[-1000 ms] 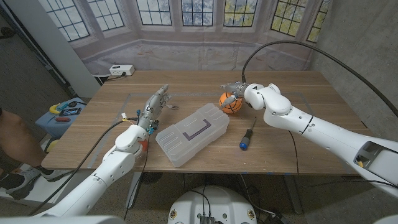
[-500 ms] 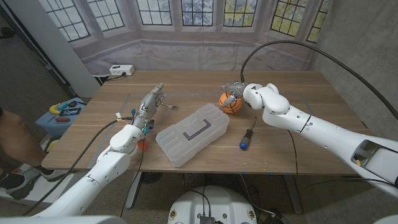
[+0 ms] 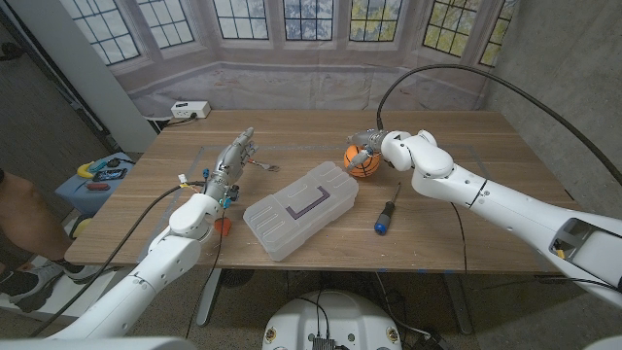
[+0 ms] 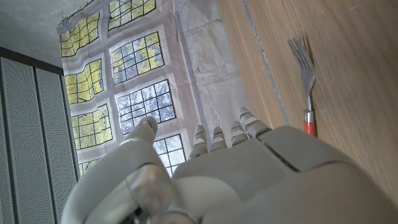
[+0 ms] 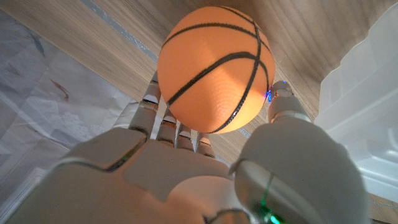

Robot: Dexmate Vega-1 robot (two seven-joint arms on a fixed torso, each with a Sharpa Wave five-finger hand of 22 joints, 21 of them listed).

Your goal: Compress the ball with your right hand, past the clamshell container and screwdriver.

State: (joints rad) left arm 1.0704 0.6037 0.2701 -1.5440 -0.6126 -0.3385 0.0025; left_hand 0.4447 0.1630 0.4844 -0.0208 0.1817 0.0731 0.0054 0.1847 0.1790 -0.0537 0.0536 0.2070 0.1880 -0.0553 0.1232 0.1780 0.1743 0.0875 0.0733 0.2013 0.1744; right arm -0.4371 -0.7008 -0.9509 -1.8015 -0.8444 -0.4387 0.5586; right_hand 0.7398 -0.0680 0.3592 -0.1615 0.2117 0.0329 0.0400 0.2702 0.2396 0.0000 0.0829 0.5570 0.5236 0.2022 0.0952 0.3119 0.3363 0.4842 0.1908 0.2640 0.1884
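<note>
Now ball (image 5: 214,68) sits gripped between right hand's (image 5: 186,180) fingers (image 5: 163,121).

Right of centre in the head view, an orange basketball-patterned ball (image 3: 362,162) sits on the table. Below-left lies the closed translucent container (image 3: 299,209); lower right, a blue-handled screwdriver (image 3: 386,215).

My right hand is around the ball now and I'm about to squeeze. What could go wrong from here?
1. The right hand cups the ball with fingers on one side and thumb on the other; an uneven squeeze may pop the smooth round ball out across the table.
2. The clamshell container lies just beside the ball, so a slipping ball or hand might knock it.
3. The screwdriver lies beside the right forearm; shifting the arm sideways may nudge it.
</note>
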